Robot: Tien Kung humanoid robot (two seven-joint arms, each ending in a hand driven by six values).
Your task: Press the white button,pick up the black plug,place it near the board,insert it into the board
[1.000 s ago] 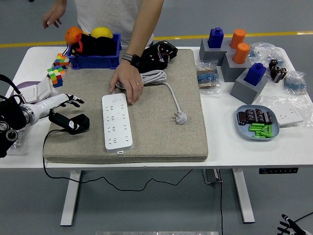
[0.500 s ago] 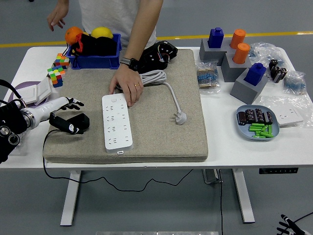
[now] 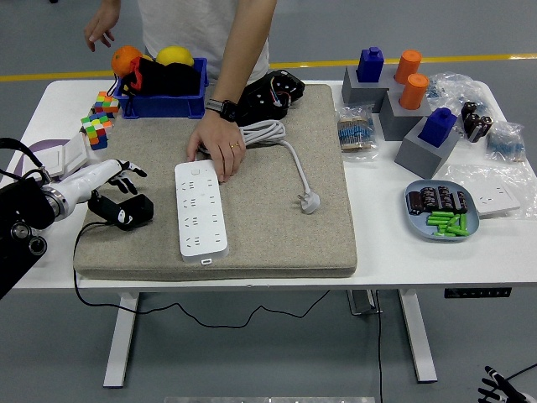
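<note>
— Where is the black plug (image 3: pixel 126 211) sitting?

— On the left part of the grey mat (image 3: pixel 268 243), near its edge, with a black cable (image 3: pixel 168 308) running off it and drooping under the white table (image 3: pixel 394 252). The left hand (image 3: pixel 107 176) hovers just above and behind it, fingers spread and loose, gripping nothing.

— And the board?

— The white power strip (image 3: pixel 201 209) lies lengthwise on the mat, just right of the plug. A person's hand (image 3: pixel 218 146) rests at its far end, fingertips touching the strip's top corner. That hand covers the space beside the upper sockets.

— What else crowds the area?

— A coiled white cord (image 3: pixel 270 134) with its own white plug (image 3: pixel 310 201) lies right of the strip. Behind the left hand are a colourful cube (image 3: pixel 101 117) and a blue bin (image 3: pixel 164 96) holding an orange and a lemon. Far right sit grey blocks (image 3: pixel 424 151) with blue and orange caps, and a blue dish (image 3: pixel 442 210) of green parts.

— The right hand?

— Partly in view at the bottom right corner, below the table's edge.
</note>
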